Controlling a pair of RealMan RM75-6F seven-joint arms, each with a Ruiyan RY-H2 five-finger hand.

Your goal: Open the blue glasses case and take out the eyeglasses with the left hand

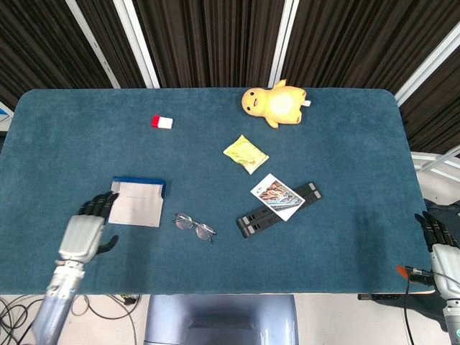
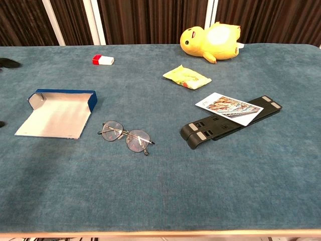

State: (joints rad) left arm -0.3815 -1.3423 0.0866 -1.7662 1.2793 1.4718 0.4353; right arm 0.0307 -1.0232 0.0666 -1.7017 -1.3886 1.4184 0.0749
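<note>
Already the blue glasses case lies flipped open on the table, pale lining up, and the eyeglasses rest on the cloth just beside it, lenses flat, apart from the case.

Seen from the head camera, the left hand sits near the table's front-left edge, holding nothing, its fingers spread and pointing toward the case's near corner. The eyeglasses lie off to its right, past the case, with their long axis running slantwise from the case toward the black folding stand. The left hand is by far the nearer one.

The right hand hangs off the far right edge (its dark fingers and silver palm and wrist show), and I cannot tell how it is set.

By my reading, both steps look done; what is left is clearing away.
</note>
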